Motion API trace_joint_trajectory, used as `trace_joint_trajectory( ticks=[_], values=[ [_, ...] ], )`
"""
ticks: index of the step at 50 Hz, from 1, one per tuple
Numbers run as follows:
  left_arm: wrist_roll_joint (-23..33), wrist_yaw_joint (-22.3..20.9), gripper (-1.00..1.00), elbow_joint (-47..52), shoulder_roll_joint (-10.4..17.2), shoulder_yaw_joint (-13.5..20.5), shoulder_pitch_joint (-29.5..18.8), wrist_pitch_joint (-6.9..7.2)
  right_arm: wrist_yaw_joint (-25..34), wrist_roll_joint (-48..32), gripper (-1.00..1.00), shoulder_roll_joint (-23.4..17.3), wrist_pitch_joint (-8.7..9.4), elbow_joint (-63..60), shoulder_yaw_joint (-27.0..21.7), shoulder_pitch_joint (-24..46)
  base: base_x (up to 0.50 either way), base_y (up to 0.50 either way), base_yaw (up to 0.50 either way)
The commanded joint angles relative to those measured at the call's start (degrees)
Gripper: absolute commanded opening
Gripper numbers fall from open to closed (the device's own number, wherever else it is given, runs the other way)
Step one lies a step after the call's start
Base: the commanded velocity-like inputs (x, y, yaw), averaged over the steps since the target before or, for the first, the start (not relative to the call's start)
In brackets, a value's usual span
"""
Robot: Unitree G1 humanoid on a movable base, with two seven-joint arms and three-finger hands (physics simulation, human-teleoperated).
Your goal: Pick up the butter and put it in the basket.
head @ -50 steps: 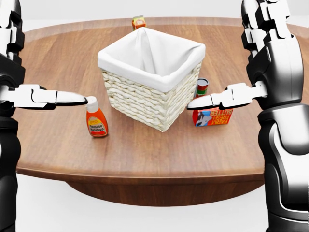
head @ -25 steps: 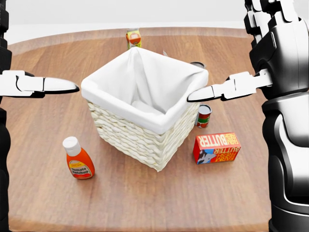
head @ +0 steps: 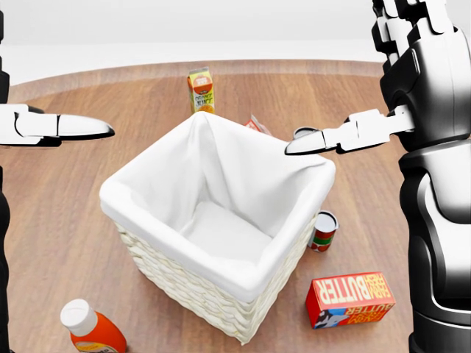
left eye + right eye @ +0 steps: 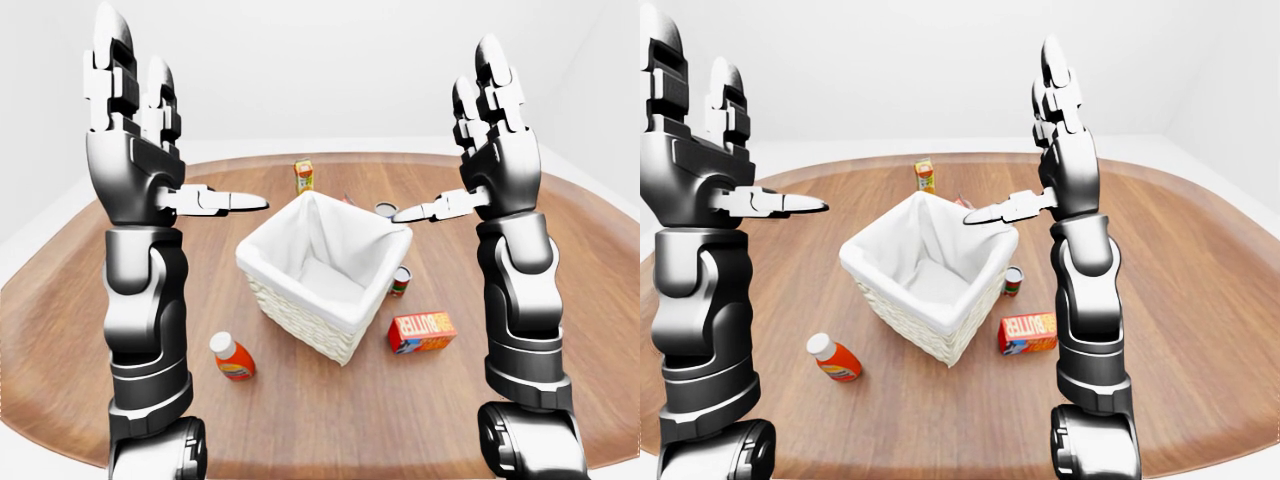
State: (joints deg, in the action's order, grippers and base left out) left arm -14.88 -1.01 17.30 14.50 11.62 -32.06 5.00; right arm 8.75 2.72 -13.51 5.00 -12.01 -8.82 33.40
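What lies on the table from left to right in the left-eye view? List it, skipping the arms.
ketchup bottle → basket → red can → butter box. The juice carton and the can at the top overlap the basket's span, so they are left out.

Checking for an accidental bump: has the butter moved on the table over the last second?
No. The butter sits lower in the head view, but so do the basket and can; it keeps its place beside them, so the camera moved.
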Motion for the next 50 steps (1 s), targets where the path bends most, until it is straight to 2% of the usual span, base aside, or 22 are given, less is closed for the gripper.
trace_joint_trajectory(
  ticks=[1, 10, 20, 27, 37, 50],
  values=[
    [-0.32, 0.12, 1.0, 0.15, 0.18, 0.08, 0.07, 0.0, -0.71, 0.17, 1.0, 0.16, 0.0, 0.11, -0.45, 0.22, 0.14, 0.0, 0.0],
    [-0.64, 0.08, 1.0, 0.06, 0.35, 0.33, 0.18, 0.0, -1.27, 0.55, 1.0, -0.1, 0.0, -0.79, -0.21, -0.21, 0.0, 0.0, 0.0],
    [-0.92, 0.06, 1.0, 0.95, 0.46, 0.45, 0.76, 0.0, 1.08, -1.28, 1.0, -1.08, 0.0, -1.35, 0.15, -0.99, 0.0, 0.0, 0.0],
    [-0.99, -0.26, 1.0, 0.22, 0.54, 0.74, 1.14, 0.0, 6.56, -3.54, 1.0, -2.58, 0.0, -2.3, 0.57, -1.61, 0.0, 0.0, 0.0],
    [-2.0, -0.42, 1.0, 0.3, 1.14, 1.52, 1.51, 0.0, 14.97, -12.73, 1.0, -5.01, 0.0, -10.41, 0.92, -6.9, 0.0, 0.0, 0.0],
    [-2.36, -0.55, 1.0, 0.06, 1.41, 1.59, 1.94, 0.0, 23.93, -24.79, 1.0, -6.04, 0.0, -17.33, 0.81, -12.31, 0.0, 0.0, 0.0]
  ],
)
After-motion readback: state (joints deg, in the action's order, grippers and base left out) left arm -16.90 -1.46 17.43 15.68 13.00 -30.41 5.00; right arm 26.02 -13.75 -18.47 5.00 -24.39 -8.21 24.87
